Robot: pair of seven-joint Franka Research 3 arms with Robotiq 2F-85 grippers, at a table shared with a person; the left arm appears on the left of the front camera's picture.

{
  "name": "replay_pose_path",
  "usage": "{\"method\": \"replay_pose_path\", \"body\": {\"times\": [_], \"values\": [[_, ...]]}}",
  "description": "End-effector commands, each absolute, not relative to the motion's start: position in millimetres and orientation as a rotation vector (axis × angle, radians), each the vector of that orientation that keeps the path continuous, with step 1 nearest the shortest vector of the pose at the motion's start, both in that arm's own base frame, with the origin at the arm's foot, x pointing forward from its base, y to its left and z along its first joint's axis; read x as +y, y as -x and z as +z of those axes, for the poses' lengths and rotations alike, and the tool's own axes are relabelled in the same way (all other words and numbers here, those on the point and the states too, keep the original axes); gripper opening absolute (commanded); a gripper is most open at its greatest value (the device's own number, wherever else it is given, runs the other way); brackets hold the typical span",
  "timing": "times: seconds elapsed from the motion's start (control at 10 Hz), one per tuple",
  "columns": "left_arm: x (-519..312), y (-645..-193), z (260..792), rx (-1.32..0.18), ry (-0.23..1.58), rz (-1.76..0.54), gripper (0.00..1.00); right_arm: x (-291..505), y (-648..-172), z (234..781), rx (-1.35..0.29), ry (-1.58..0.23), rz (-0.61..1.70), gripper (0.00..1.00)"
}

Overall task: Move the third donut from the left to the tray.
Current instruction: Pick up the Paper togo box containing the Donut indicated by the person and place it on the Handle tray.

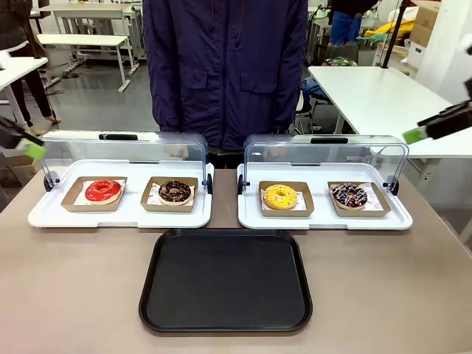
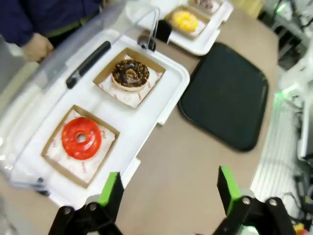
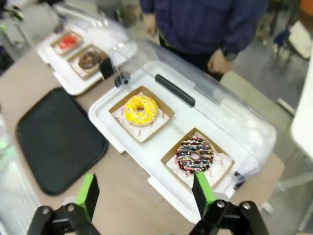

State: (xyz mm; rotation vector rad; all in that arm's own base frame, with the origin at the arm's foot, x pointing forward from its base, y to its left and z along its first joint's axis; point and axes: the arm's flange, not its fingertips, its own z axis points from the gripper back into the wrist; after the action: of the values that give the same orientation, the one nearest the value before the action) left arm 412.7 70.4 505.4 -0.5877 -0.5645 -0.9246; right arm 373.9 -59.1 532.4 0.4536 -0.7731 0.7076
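Surface: one matte grey-brown table (image 1: 66, 295). Room: an open lab with a grey floor and white tables (image 1: 376, 92) behind and to the right. A person (image 1: 225, 66) in a dark blue jacket stands at the far edge, hands low behind the lids.

Counts, from my side of the table:
- Display trays: 2. The white left display tray (image 1: 118, 216) and right display tray (image 1: 324, 220) sit side by side across the far half, a narrow gap between them.
- Clear lids (image 1: 125, 151): 2, both tipped up and back.
- Cardboard holders (image 1: 74, 199): 4, brown and shallow, two per display tray, one donut in each.
- Donuts: 4. Left to right: red donut (image 1: 103, 191), chocolate donut (image 1: 175, 192), yellow donut (image 1: 280, 197), dark sprinkled donut (image 1: 349, 195).
- Black tray (image 1: 225, 284): 1, on the near half, centred below the gap, just beside both display trays.

The yellow donut is in its holder in the left half of the right display tray, apart from the black tray.

Grippers: 2.
- The left gripper (image 2: 169, 174) has its fingers spread wide and grips nothing. It hangs over the table's left end, near the red donut's corner.
- The right gripper (image 3: 144, 177) is also spread wide and grips nothing. It hangs above the right end, looking down on the right display tray.
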Motion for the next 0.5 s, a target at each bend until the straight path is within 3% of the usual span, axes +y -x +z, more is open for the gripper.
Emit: {"method": "replay_pose_path", "body": {"times": [0.0, 0.4], "values": [[111.5, -414.8, 493.8, -0.654, 0.705, -0.969, 1.00, -106.5, -371.0, 524.4, -0.864, -0.577, 0.762, 1.00], [174.5, -389.3, 472.9, -0.833, 0.719, -1.063, 1.00, -177.7, -332.3, 504.9, -1.024, -0.679, 0.756, 1.00]]}}
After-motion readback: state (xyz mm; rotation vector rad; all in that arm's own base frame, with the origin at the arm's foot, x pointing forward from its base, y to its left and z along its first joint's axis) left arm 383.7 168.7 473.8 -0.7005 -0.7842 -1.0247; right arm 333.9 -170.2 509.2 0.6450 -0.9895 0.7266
